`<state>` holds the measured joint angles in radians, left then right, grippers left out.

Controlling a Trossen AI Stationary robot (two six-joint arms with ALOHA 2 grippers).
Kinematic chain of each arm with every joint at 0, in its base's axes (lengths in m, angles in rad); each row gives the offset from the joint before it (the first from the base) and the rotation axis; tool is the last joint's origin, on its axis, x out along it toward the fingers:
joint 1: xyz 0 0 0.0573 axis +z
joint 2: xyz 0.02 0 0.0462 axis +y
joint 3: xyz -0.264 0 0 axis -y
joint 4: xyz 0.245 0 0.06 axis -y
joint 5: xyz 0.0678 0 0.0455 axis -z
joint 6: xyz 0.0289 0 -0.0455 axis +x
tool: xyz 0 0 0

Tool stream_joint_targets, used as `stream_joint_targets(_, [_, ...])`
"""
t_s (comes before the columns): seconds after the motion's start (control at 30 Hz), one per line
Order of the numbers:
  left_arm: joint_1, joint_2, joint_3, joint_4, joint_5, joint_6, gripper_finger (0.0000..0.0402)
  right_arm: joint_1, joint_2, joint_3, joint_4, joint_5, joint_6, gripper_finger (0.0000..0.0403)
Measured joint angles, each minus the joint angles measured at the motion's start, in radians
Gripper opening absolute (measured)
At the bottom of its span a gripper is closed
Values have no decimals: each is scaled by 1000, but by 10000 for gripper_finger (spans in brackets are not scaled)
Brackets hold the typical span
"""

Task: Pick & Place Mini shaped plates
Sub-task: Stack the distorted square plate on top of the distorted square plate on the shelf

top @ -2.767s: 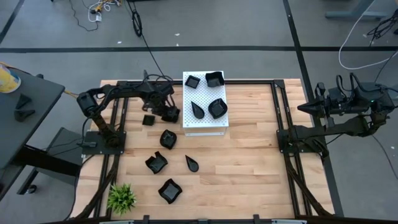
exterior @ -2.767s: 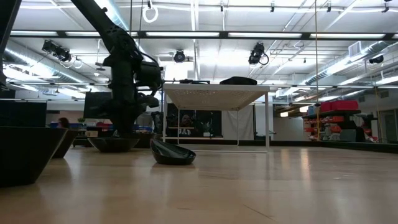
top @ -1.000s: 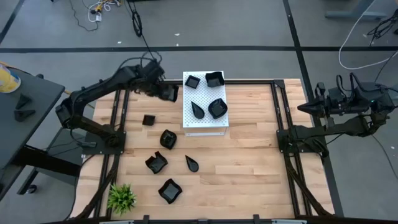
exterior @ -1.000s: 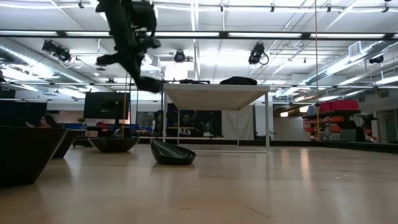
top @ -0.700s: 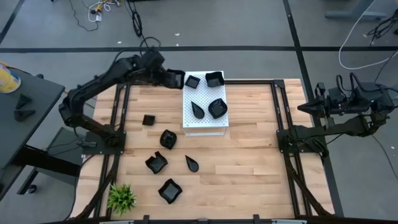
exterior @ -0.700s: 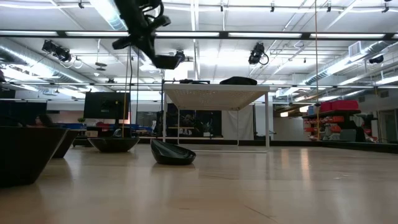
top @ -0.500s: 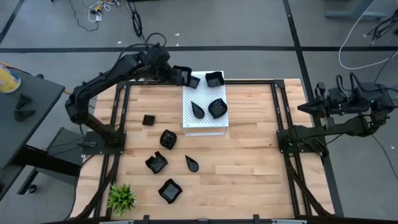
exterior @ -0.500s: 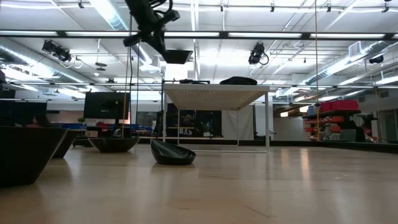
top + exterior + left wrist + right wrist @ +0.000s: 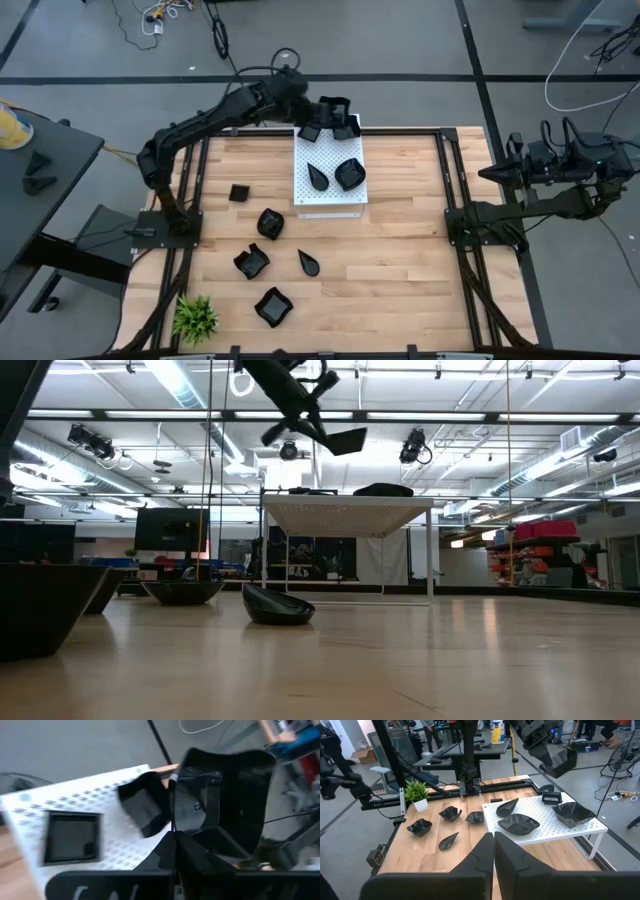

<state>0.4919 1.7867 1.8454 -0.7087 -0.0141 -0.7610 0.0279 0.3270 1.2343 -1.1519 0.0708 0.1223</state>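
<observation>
My left gripper is shut on a glossy black squarish mini plate in the air over the far edge of the white perforated board. The low view shows that plate well above the board top. Several black plates lie on the board: a small square one, a deep one, a teardrop and a rounded one. Several more rest on the wooden table, among them a small square and a teardrop. My right gripper is shut and waits at the table's right side. My left gripper pinches the squarish plate by one side of its rim between the two fingers. The plate is lifted clear, tilted, with its hollow side toward the wrist camera. It hangs over the board's far part, touching nothing else.
A small green plant stands at the table's near left corner. The board stands raised on thin legs. Bare wood lies between the board and the right arm's base. Black frame rails run along the table's left and right sides.
My left gripper has shut on the plate, swung from left of the board toward the table's right and risen, and is now over the board's far edge. The plate has travelled with it, tilting as it goes. The right arm has kept still.
</observation>
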Motion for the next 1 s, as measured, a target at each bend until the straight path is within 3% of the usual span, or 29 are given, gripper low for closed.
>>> stream_joint_targets(0.27, [-19,83,16,133,93,-143,15,0,0,0,0,0,0,19])
stream_joint_targets(0.6, [-8,123,17,172,89,-277,7,0,0,0,0,0,0,19])
stream_joint_targets(1.0, [20,176,17,159,109,-304,6,0,0,0,0,0,0,19])
